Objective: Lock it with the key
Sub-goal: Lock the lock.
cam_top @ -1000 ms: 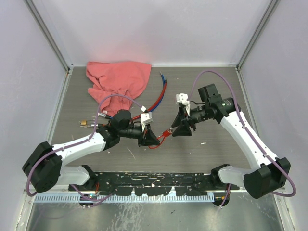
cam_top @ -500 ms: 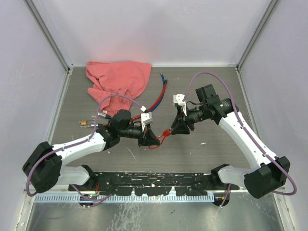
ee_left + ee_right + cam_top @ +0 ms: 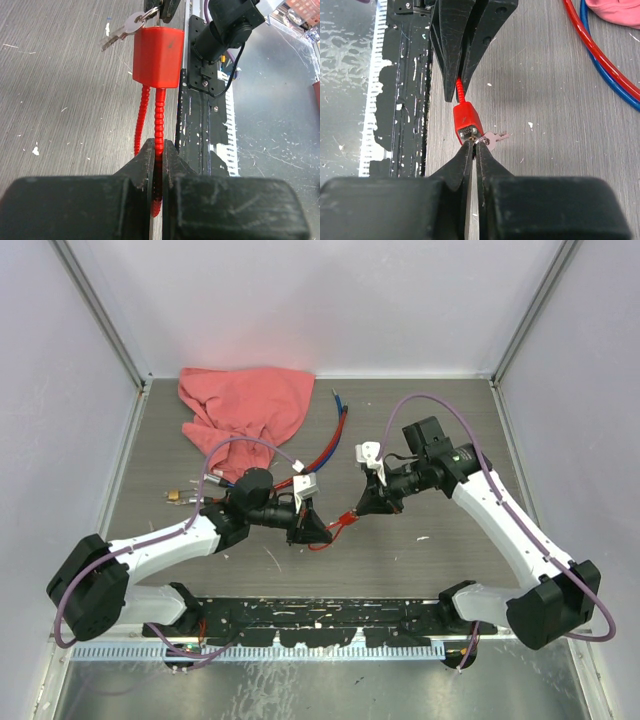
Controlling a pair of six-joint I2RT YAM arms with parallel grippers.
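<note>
From above, we see the left gripper (image 3: 312, 530) and the right gripper (image 3: 362, 508) pointing at each other near the middle of the table (image 3: 450, 420). The small red lock (image 3: 345, 517) sits between their tips. A pink cloth (image 3: 245, 405) lies crumpled at the far left. A red wire (image 3: 322, 452) and a blue wire (image 3: 343, 420) run from beside the cloth toward the arms. A black rail (image 3: 320, 625) lies along the near edge. From this height we cannot tell how either gripper is gripping.

In the left wrist view, the left gripper (image 3: 157, 150) is clamped on the lock's ribbed red cord (image 3: 159, 110), with the fingers pressed against it on both sides. The cord's other strand runs just beside them and stays free. The lock body (image 3: 157, 56) hangs at the far end of the cord. A second key (image 3: 120, 31) dangles from a ring at its top left, above the table. The black rail (image 3: 197, 125) is to the right.

In the right wrist view, the right gripper (image 3: 472, 146) is closed at the keyhole end of the lock (image 3: 466, 119), with its tips touching the lock body. They pinch the key there, and the key is almost wholly hidden between them. The second key (image 3: 496, 136) sticks out to the right. Beyond the lock, the left gripper (image 3: 469, 75) holds the cord (image 3: 460, 92). The red wire (image 3: 600, 59), the blue wire (image 3: 610, 89) and a corner of the cloth (image 3: 620, 12) lie at the upper right.
</note>
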